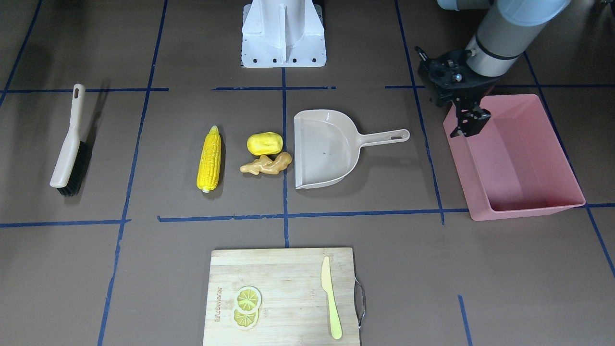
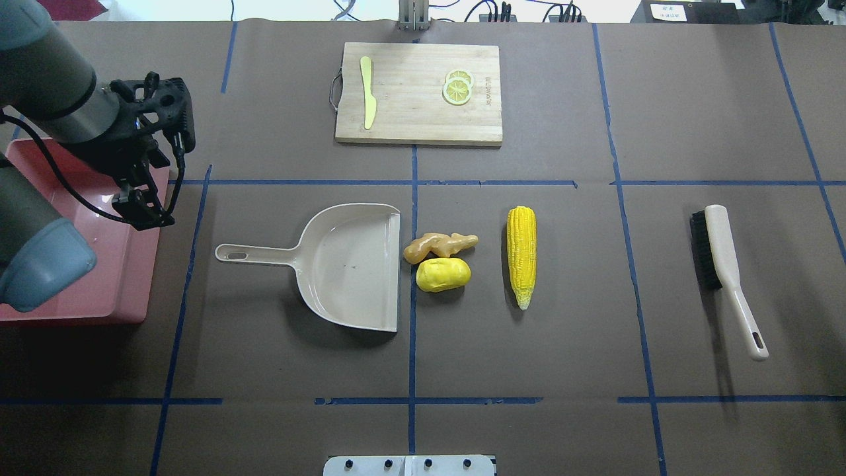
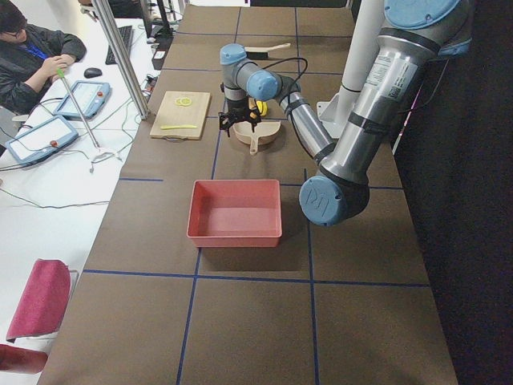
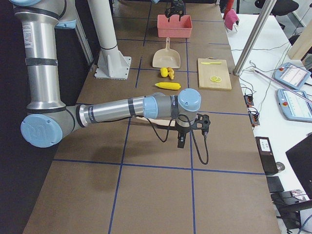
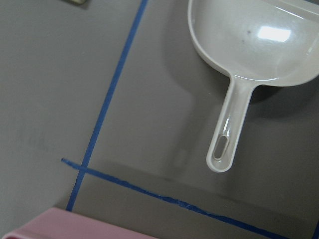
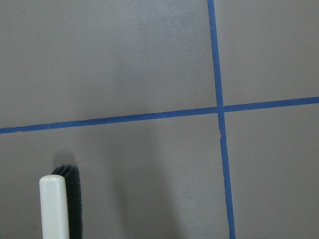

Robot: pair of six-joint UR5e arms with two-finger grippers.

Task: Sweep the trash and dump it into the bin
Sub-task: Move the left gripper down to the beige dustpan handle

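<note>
Near bin (image 1: 533,210) edge, left gripper (image 1: 469,129) aloft (open, likewise right gripper (image 4: 181,142)), dustpan handle (image 1: 384,138) apart across a tape line (image 1: 423,129).

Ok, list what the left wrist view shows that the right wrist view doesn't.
Only the left wrist view: the beige plastic dustpan, its slotted handle running down the picture, and a corner of the pink rectangular plastic tub at the bottom left. Only the right wrist view: one end of a cream plastic brush with black bristles. Both: the brown table cover crossed by blue tape lines.
</note>
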